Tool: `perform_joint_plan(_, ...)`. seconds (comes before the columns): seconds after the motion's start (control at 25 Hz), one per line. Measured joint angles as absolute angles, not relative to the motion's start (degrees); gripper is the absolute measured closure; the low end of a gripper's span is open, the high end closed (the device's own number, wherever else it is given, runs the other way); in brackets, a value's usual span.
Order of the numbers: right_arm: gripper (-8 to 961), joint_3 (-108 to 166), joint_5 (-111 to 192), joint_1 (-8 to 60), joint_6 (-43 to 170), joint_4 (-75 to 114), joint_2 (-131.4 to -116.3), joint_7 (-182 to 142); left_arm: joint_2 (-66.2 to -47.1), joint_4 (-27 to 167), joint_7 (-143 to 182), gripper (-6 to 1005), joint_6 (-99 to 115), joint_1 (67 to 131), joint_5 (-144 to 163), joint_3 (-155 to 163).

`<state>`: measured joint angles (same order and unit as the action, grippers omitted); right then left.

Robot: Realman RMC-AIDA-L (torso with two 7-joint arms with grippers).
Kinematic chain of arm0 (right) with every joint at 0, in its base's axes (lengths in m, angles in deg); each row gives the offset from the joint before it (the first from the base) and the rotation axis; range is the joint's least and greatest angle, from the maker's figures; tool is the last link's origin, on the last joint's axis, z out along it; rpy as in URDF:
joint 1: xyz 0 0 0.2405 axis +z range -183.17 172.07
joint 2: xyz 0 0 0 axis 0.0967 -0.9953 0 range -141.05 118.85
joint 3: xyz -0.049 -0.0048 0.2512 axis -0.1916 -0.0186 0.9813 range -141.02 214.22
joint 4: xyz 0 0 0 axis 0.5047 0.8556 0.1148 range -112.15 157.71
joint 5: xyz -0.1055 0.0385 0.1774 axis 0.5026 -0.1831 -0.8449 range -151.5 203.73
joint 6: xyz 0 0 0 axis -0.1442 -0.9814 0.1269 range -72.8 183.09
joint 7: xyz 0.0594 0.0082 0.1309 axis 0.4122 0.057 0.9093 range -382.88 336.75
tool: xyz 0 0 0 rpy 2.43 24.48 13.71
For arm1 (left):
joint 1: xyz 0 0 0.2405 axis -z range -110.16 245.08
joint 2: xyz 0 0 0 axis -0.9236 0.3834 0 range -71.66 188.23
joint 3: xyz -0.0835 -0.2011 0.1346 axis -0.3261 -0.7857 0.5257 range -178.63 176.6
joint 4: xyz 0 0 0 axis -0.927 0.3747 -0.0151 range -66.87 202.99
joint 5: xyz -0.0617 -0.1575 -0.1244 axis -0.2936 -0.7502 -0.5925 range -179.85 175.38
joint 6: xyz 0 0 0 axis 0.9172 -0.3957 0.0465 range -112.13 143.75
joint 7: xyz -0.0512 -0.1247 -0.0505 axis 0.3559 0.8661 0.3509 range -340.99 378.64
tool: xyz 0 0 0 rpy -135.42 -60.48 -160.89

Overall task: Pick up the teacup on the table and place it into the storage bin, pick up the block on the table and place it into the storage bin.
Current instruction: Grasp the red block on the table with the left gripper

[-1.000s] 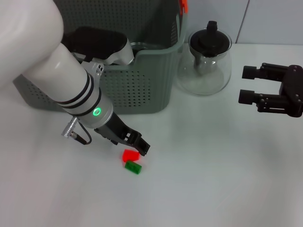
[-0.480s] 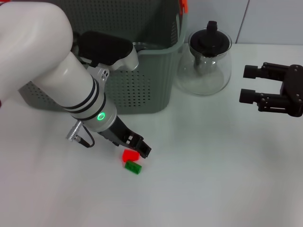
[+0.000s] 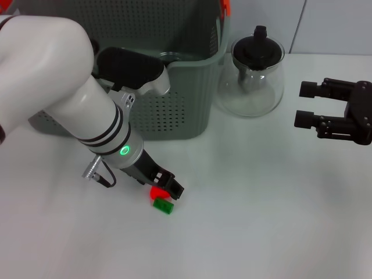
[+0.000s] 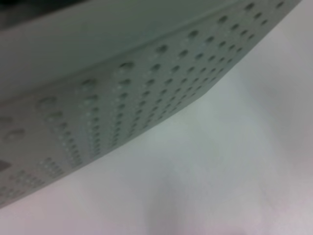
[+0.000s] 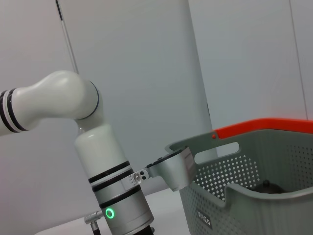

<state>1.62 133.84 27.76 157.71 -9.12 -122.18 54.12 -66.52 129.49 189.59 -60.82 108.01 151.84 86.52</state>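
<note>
White bench (image 3: 261, 221) fills the head view, with a pale wall behind it. On it the left pincer (image 3: 168, 187) reaches down at the end of the white left arm (image 3: 87, 116), its black fingers low over the small red block (image 3: 156, 191). The block lies right at the fingertips and is partly covered by them; whether the fingers are closed on it or only set around it cannot be told from here. Just beside the red block, on the near side of the pincer, lies a green block (image 3: 163, 206), flat on the bench and apparently clear of the fingers.

Behind the left pincer, farther from the robot, stands the storage bin (image 3: 174, 110), a grey-green perforated basket with a dipped front rim. The left wrist view shows only its dotted wall (image 4: 146, 98) close by above the white bench. A glass rim (image 3: 168, 56) shows inside the bin, at its front edge.

To the right of the bin, nearly touching it, stands the glass teapot (image 3: 251, 81) with its black lid.

The right pincer (image 3: 305, 104) hangs well off to the right of the teapot, its two black fingers spread apart and empty.
</note>
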Motion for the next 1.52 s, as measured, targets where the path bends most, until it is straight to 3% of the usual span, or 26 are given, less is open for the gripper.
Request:
perform_joint_plan(0.76,163,1.78,133.55,27.76,157.72,-9.12,-122.19,54.1,-66.52,129.04,189.68,192,-59.95,108.13,151.83,87.9)
perform_joint_plan(1.28,162,1.88,133.51,27.74,157.72,-9.12,-122.04,54.1,-66.52,129.16,189.65,512,-60.15,108.37,151.84,88.93)
perform_joint_plan(1.52,162,2.03,133.52,27.64,157.85,-9.12,-122.01,54.1,-66.52,129.35,189.63,550,-60.45,108.48,151.82,90.16)
